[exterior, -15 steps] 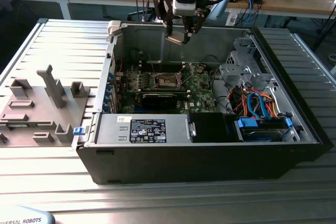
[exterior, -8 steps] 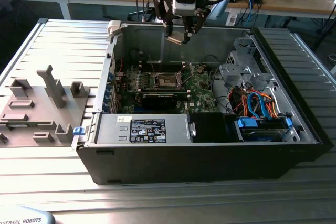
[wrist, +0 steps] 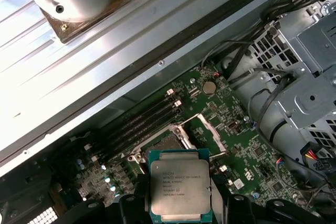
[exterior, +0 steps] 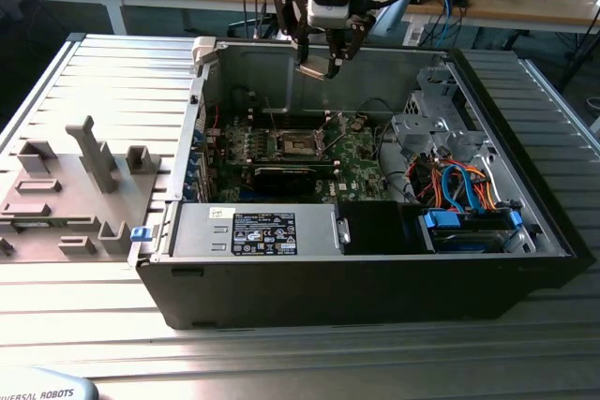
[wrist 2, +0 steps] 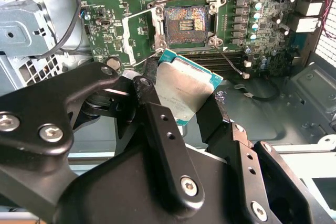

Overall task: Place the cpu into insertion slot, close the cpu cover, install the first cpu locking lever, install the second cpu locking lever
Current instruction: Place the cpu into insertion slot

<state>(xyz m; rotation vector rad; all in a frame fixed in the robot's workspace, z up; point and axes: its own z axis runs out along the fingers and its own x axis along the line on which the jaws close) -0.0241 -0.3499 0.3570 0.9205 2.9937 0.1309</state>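
Ribbed metal counter [exterior: 281,362], carrying one black computer case [exterior: 375,288] laid flat with its side off. Green motherboard [exterior: 361,170] inside.

Pincer [exterior: 322,63]: poised above the case's far wall, closed on the cpu.

Insertion slot [wrist 2: 186,22]: bare, contacts exposed. Risk, as judged: a skewed or offset descent would set a chip corner on those contacts and bend them. A slack edge grip would drop the chip onto the board.

Cpu [wrist 2: 186,90]: aloft, clamped by opposite edges between the pincer's fingers, well apart from the slot, which lies lower, toward the case's middle.
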